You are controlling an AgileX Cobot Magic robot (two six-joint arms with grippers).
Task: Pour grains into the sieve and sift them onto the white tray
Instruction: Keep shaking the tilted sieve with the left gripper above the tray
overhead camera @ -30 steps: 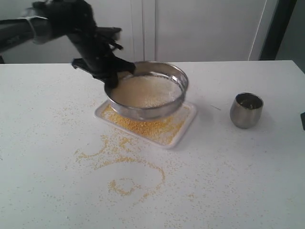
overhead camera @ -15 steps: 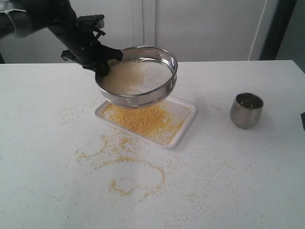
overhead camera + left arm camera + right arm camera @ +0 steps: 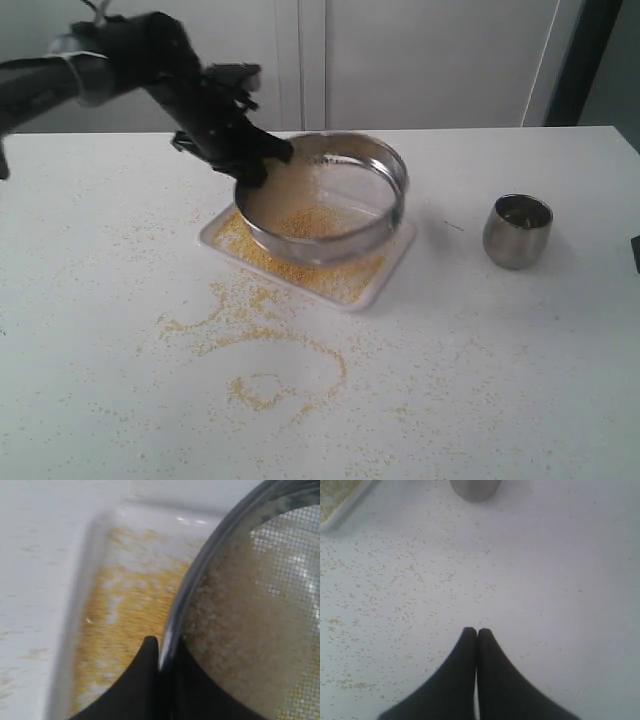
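The step in hand is the sifting. My left fingers (image 3: pixel 142 685) are narrow and pinch the rim of the sieve (image 3: pixel 322 246), one finger outside the steel ring and one inside it, against the mesh. The sieve hangs from this one grip and reaches away from my fingertips, a little tilted as I judge it. The white tray (image 3: pixel 402 240) lies just under my left fingers and under the sieve. I cannot tell if the sieve touches the tray or is a little above it.

The grains (image 3: pixel 308 222) are in three places. The pale ones lie on the mesh beside my inner finger, and a golden layer covers the tray below. Many more are scattered on the tabletop (image 3: pixel 500 380), outside the tray.

My right fingers (image 3: pixel 462 680) are pressed together and hold nothing. They hover high over the tabletop, and the steel cup (image 3: pixel 517 232) stands well beyond their tips.

For the next move, I think the sieve must be kept over the tray and shaken in short strokes. A wide stroke would probably throw fine meal past the rim.
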